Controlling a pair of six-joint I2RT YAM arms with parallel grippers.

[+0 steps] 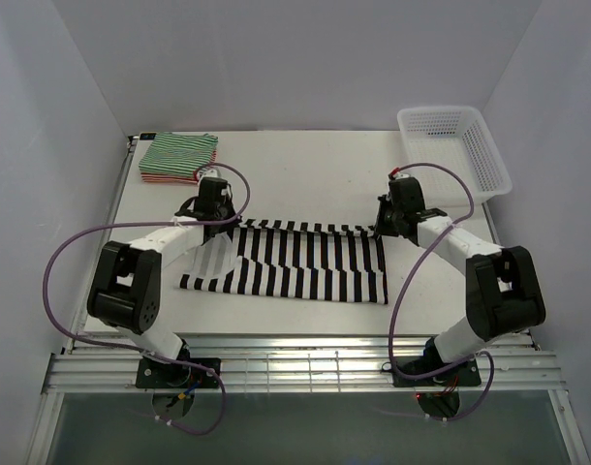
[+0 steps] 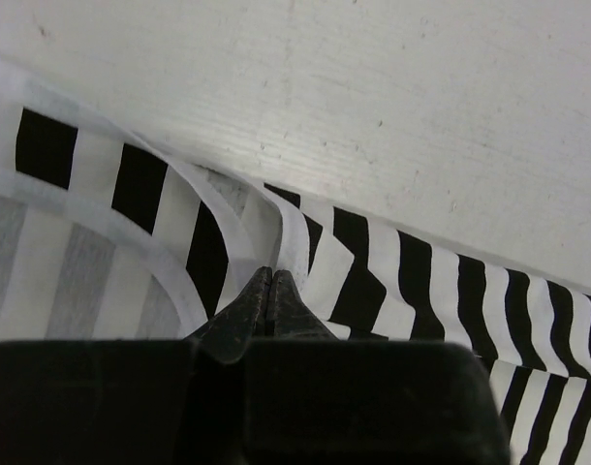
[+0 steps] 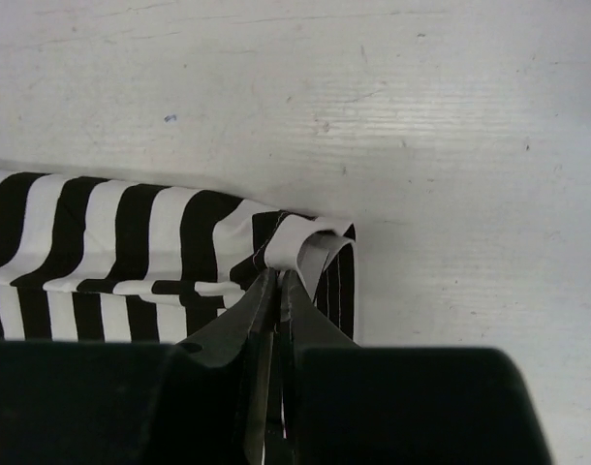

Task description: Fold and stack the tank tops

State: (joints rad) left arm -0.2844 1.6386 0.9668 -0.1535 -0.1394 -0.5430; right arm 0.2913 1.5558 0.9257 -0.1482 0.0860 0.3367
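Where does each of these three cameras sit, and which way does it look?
Top camera: above and behind, looking down on the table; both arms show.
Left wrist: rides the left arm, looking along the left gripper, shut on the black-and-white top.
Right wrist: same on the right arm; the right gripper pinches that top's corner.
All three share that top.

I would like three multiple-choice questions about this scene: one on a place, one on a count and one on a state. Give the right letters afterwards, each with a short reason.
1. Where does the white basket stand?
A. far right corner
B. far left corner
C. between the arms

2. How many folded tops lie at the far left?
A. one
B. two
C. four

3. What is the left pincer doing?
A. hanging open
B. pinching the black-and-white top
C. holding the basket

Answers: 1 A, it stands beyond the right arm. 2 B, the green-and-white top lies on the red-and-white top. 3 B, its fingertips are closed on the striped edge.
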